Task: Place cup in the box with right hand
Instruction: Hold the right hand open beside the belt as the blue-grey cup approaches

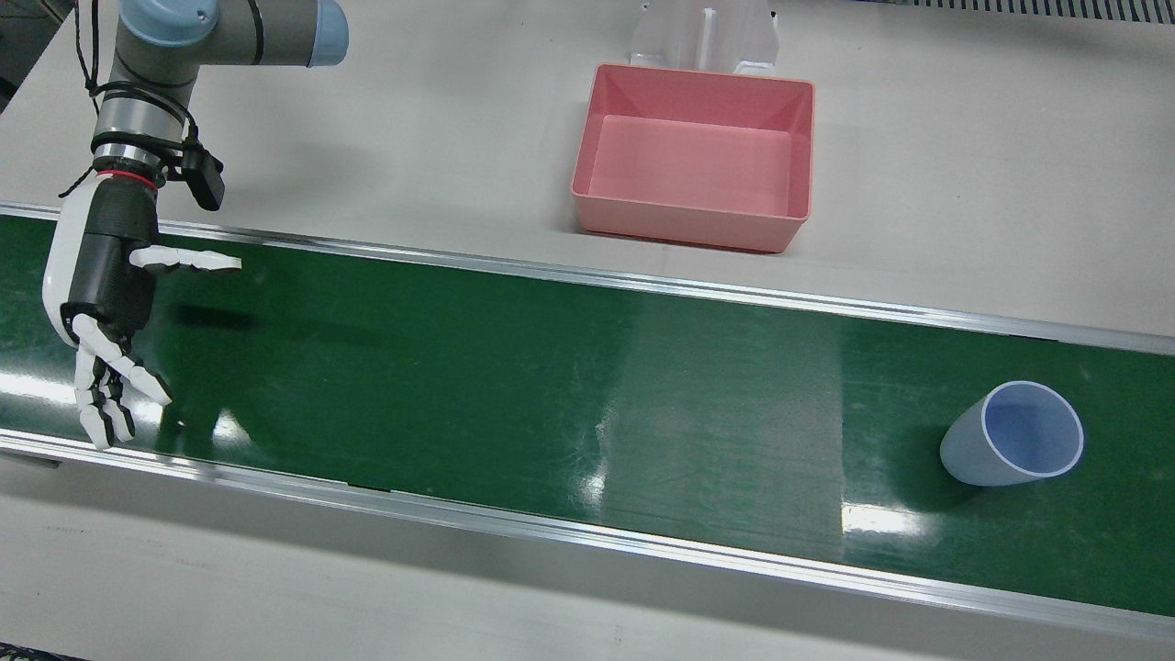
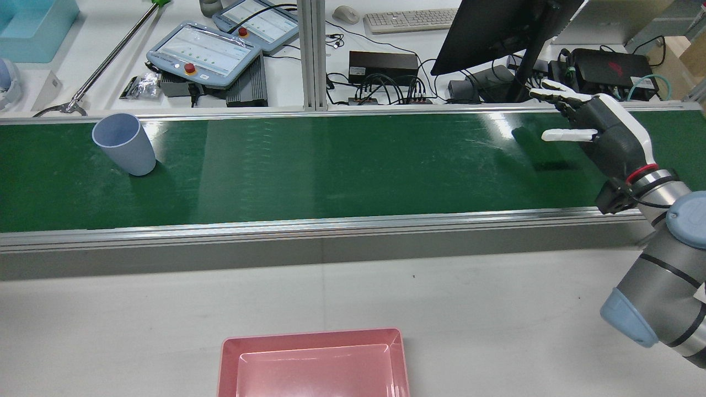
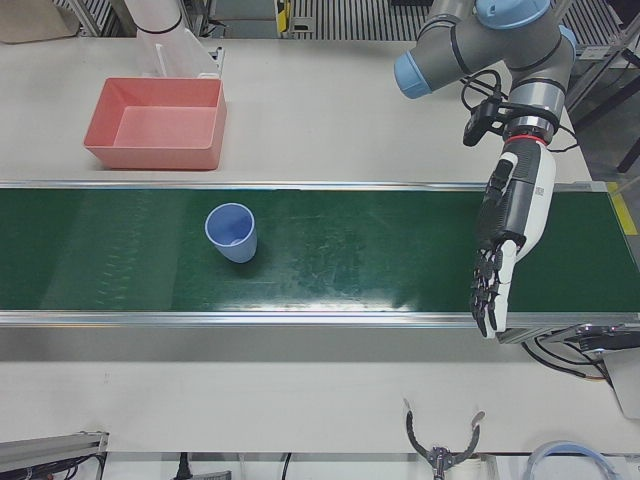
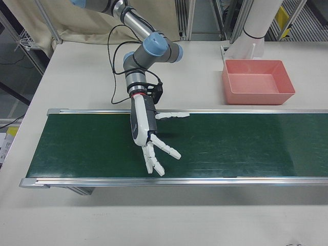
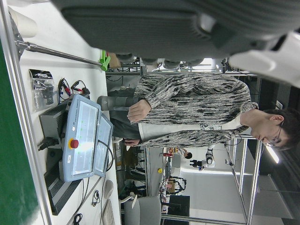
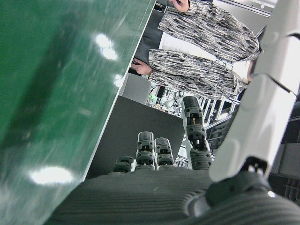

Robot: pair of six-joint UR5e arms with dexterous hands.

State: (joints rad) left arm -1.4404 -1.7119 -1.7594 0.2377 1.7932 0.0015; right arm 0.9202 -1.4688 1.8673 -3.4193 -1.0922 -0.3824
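A pale blue cup (image 1: pixel 1010 436) stands upright on the green belt (image 1: pixel 514 386), far toward my left arm's side; it also shows in the rear view (image 2: pixel 124 144) and the left-front view (image 3: pixel 232 232). The empty pink box (image 1: pixel 688 229) sits on the white table beside the belt, and shows in the other views too (image 2: pixel 314 337) (image 3: pixel 155 155) (image 4: pixel 259 95). My right hand (image 1: pixel 106 303) hovers open over the belt's opposite end, far from the cup (image 2: pixel 601 132) (image 4: pixel 146 133). My left hand (image 3: pixel 505 240) is open over the belt, well apart from the cup.
Metal rails (image 1: pixel 643 285) edge the belt on both sides. A white pedestal (image 1: pixel 707 37) stands just behind the box. Teach pendants (image 2: pixel 204 55), a monitor (image 2: pixel 496 27) and cables lie beyond the belt. A person (image 5: pixel 187 112) stands there.
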